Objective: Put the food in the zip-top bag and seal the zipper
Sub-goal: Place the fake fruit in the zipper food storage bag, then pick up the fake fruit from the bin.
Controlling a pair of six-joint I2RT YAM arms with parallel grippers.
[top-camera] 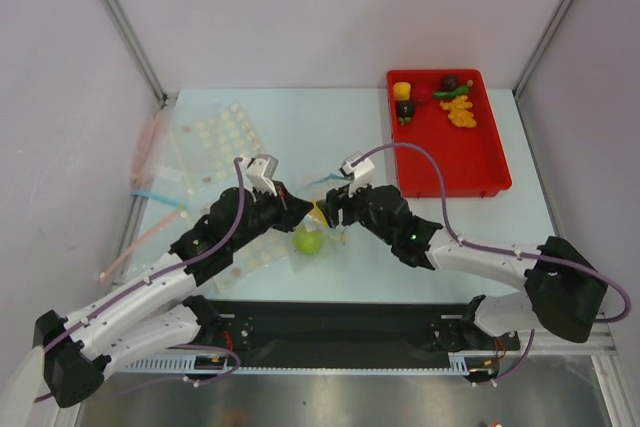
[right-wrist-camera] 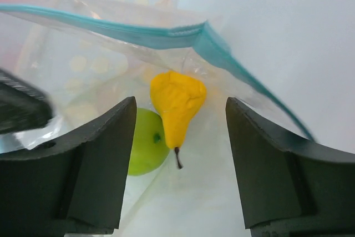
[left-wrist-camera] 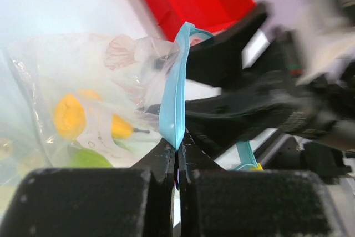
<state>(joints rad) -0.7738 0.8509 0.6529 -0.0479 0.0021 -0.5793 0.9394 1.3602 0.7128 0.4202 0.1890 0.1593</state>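
Note:
The clear zip-top bag (left-wrist-camera: 105, 76) lies in the middle of the table with its mouth held up. My left gripper (left-wrist-camera: 177, 147) is shut on the light-blue zipper (left-wrist-camera: 176, 98) at one side of the mouth. My right gripper (right-wrist-camera: 180, 104) is open at the mouth, and its fingers (right-wrist-camera: 105, 159) stand either side of a yellow pear (right-wrist-camera: 176, 106) without touching it. A green apple (right-wrist-camera: 145, 142) lies in the bag beside the pear. From above, the left gripper (top-camera: 296, 209) and the right gripper (top-camera: 332, 215) meet over the pear.
A red tray (top-camera: 470, 162) at the back right holds more food: an orange bunch (top-camera: 461, 112), a green chili (top-camera: 452, 93), dark purple balls (top-camera: 405, 110), yellow and red pieces. Other clear bags with pink strips (top-camera: 150, 142) lie at the left.

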